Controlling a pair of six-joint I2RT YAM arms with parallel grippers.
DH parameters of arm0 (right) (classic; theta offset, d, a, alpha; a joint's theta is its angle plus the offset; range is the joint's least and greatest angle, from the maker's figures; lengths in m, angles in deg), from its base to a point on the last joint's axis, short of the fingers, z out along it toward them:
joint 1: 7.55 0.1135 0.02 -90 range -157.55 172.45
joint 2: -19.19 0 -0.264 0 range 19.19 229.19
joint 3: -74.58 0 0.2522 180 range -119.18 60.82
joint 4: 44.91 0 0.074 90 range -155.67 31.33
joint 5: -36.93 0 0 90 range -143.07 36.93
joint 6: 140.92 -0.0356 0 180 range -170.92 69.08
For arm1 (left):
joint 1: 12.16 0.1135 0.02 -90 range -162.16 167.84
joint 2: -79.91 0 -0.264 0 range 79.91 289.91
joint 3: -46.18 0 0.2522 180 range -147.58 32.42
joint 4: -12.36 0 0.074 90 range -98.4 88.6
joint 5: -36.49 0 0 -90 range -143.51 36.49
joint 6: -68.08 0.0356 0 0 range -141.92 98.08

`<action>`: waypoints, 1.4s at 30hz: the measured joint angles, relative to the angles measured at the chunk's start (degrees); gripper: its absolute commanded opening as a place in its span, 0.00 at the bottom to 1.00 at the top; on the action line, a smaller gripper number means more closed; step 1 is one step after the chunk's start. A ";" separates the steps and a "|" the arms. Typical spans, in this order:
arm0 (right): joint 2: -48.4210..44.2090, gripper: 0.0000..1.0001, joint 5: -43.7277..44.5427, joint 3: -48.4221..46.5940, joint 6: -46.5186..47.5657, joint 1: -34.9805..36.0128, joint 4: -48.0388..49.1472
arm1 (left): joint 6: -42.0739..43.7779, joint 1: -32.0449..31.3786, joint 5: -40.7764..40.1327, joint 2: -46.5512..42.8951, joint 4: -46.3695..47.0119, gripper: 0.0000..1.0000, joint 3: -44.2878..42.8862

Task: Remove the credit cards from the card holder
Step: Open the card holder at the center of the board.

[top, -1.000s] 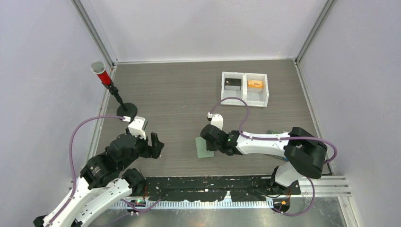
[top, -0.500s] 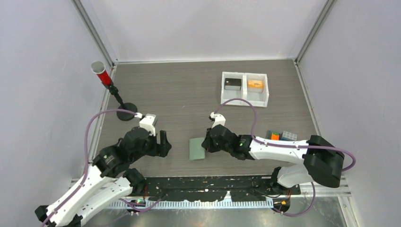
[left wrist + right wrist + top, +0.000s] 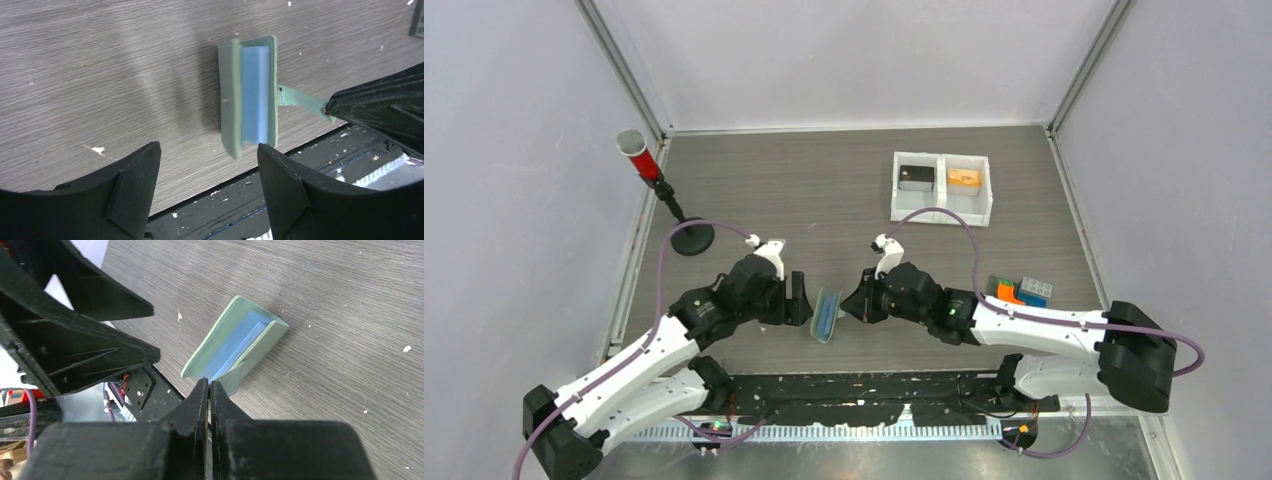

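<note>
The sage-green card holder (image 3: 827, 315) stands tipped up on its edge near the table's front, partly open, with light blue showing inside (image 3: 256, 92). I cannot tell whether that blue is a card or the pocket lining. No orange-tan card shows in it. My right gripper (image 3: 854, 307) is shut on the holder's snap tab (image 3: 300, 98), its jaws pressed together (image 3: 208, 383) just right of the holder (image 3: 235, 340). My left gripper (image 3: 802, 300) is open and empty just left of the holder (image 3: 247, 95), with its fingertips (image 3: 208, 148) short of it.
A white two-part tray (image 3: 942, 200) at the back right holds a black piece (image 3: 916, 177) and an orange piece (image 3: 964, 178). Small orange and blue items (image 3: 1019, 291) lie at the right. A red-topped stand (image 3: 664, 195) is at the left. The black front rail (image 3: 854, 385) is close below.
My right gripper pulled the holder leftward and tipped it from flat up onto its edge, partly open. My left arm swung right and now sits beside it.
</note>
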 measured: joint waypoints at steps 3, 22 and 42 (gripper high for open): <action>-2.27 0.05 -0.46 1.42 0.00 0.00 0.68 | -0.55 0.00 2.38 1.55 2.58 0.73 0.07; -10.54 0.05 6.67 12.66 3.10 -5.97 -7.32 | -2.56 0.00 5.35 9.79 11.82 0.66 2.56; -9.99 0.06 3.43 17.40 4.37 -13.31 -8.96 | -3.56 1.22 7.37 23.21 17.35 0.43 2.73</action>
